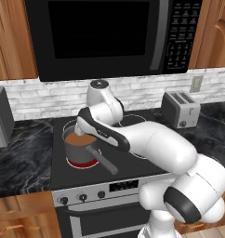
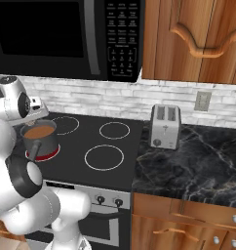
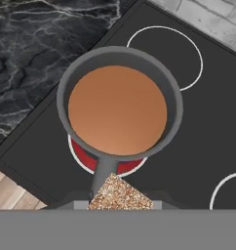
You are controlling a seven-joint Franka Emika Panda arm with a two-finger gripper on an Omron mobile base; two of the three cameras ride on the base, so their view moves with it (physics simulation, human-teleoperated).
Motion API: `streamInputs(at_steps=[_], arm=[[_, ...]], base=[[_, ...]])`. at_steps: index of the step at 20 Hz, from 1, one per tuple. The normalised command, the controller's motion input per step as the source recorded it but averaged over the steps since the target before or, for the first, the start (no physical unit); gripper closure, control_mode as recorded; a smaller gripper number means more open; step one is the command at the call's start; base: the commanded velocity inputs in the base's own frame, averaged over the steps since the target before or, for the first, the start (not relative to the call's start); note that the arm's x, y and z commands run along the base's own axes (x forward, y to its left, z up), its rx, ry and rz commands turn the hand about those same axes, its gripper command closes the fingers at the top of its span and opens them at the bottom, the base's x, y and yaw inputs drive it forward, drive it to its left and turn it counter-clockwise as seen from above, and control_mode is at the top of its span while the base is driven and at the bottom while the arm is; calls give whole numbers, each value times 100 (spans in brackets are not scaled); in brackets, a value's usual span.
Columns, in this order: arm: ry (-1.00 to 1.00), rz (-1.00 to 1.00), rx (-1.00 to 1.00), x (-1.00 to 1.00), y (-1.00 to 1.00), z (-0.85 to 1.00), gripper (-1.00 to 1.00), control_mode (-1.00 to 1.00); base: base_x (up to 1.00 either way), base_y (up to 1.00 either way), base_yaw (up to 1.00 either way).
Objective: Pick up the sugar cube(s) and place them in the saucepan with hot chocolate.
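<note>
Saucepan [image 3: 118, 105] of hot chocolate [image 3: 117, 110] sits on the glowing red burner [image 3: 86, 157] at the stovetop's [image 3: 198, 141] front left corner, handle [image 1: 103, 159] toward the front edge. Gripper [image 3: 120, 199] hangs above the handle, clamped on a speckled brown sugar cube [image 3: 120, 194]

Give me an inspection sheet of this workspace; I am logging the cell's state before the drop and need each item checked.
Surface: black stovetop with white ring burners, set in dark marbled counter.
Job's things: saucepan on a glowing red burner, filled with hot chocolate; handle points toward the robot. Speckled brown sugar cube sits between the fingertips, above the handle.
Clutter: silver toaster on the counter, apart from the saucepan.
Grippers: gripper shut on the cube, above the saucepan's near edge.
Cables: nothing seen.
Surroundings: black microwave, white brick backsplash, wall outlet, wooden cabinets.
</note>
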Motion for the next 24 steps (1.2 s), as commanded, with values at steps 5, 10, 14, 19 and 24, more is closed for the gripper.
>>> streamInputs(at_steps=[5,10,14,19,24], arm=[[0,-1,5,14,2,-19,100,-100],[0,0,4,13,10,-22,100,-100],[3,0,1,18,19,-31,100,-100],[2,0,-1,9,10,-9,100,-100],[0,0,-2,0,0,0,100,-100]], base=[[0,0,0],[0,0,0],[0,0,0],[0,0,0],[0,0,0]])
